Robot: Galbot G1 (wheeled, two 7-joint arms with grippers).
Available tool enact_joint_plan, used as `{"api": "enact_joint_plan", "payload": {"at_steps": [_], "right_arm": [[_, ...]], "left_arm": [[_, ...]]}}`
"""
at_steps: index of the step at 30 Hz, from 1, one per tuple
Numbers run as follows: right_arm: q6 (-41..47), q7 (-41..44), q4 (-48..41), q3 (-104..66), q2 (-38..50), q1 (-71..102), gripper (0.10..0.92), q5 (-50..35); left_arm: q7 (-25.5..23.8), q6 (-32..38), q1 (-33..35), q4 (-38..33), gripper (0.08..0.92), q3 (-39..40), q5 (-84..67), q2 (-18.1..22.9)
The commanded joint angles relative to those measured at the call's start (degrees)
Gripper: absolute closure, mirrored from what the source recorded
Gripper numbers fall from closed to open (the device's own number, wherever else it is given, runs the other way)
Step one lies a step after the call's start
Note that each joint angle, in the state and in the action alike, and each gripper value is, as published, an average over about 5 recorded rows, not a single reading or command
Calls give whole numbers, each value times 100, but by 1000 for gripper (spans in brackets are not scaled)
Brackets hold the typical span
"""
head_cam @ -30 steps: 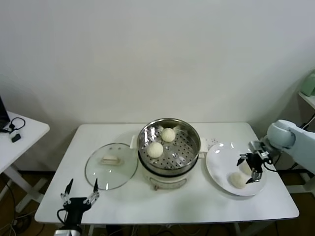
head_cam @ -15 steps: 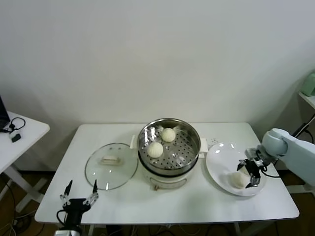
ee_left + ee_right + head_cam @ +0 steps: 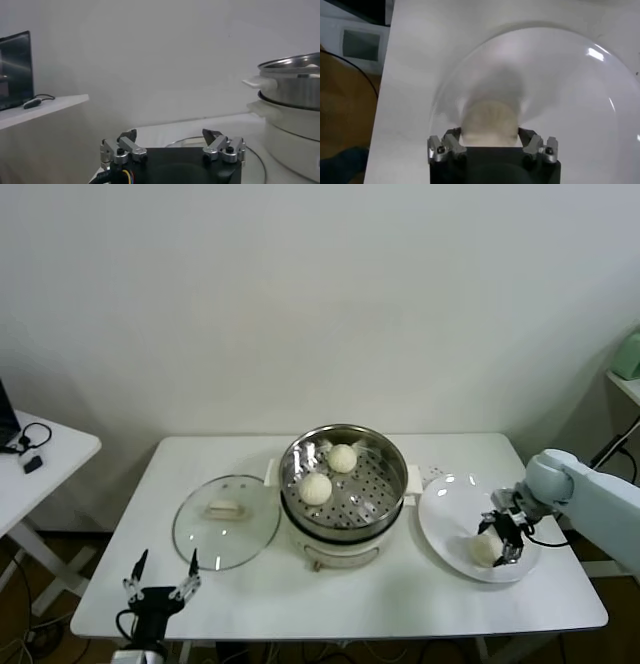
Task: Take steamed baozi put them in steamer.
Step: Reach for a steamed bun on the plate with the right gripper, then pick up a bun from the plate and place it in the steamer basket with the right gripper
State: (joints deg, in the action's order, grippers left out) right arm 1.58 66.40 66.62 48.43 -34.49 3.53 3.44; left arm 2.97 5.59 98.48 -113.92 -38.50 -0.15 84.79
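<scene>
Since a second ago, my right gripper (image 3: 503, 536) has dropped from above the plate onto the bun there, and its fingers have drawn in from wide spread to flank that bun.

I am working over a white table (image 3: 300, 599), the largest thing before me. At its centre the steamer (image 3: 343, 476) is sitting on its white cooker base, lid off so I can load it from above. Two steamed baozi are already lying on its perforated floor, one toward the far side (image 3: 343, 457) and one nearer and to the left (image 3: 316, 487), kept apart, I judge, so more can fit beside them. The glass lid (image 3: 225, 520) is lying flat on the table just left of the steamer, out of the loading path. The white plate (image 3: 455, 509) is sitting right of the steamer, and the baozi I am after (image 3: 488, 122) is resting on its near right part. In the right wrist view that bun is filling the gap between the fingers, which look to be pinching it on both sides; I judge the grasp is just closing, not yet a lift. I cannot see a fourth bun.

My left gripper (image 3: 172, 146) is waiting raised at the near left table edge, fingers spread, holding nothing.
</scene>
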Motion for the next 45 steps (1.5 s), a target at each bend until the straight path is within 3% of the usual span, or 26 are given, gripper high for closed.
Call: {"api": "enact_joint_plan", "payload": {"at_steps": [1, 11, 21, 26, 31, 38, 45], "right_arm": [[-11, 14, -42, -79, -61, 78, 323, 57], [-56, 41, 199, 90, 81, -355, 346, -223], [-1034, 364, 1631, 2667, 202, -4278, 341, -994], [-1941, 405, 2250, 3165, -116, -5411, 338, -412], [-2588, 348, 2806, 2818, -455, -5383, 338, 548], [-2726, 318, 3262, 2345, -1183, -4799, 342, 1215], [-2754, 259, 3125, 2086, -2054, -4017, 342, 1602]], "left_arm": [[-1, -8, -9, -2, 177, 8, 12, -2], [-1, -6, -1, -3, 177, -3, 9, -11], [-1, -6, 52, -4, 177, 2, -14, -38], [3, -12, 70, -30, 177, 9, -4, -33], [4, -1, 104, -39, 177, 23, 9, -21], [3, 27, 173, -75, 177, 9, 24, -10], [17, -8, 254, -139, 177, 3, -101, 1]]}}
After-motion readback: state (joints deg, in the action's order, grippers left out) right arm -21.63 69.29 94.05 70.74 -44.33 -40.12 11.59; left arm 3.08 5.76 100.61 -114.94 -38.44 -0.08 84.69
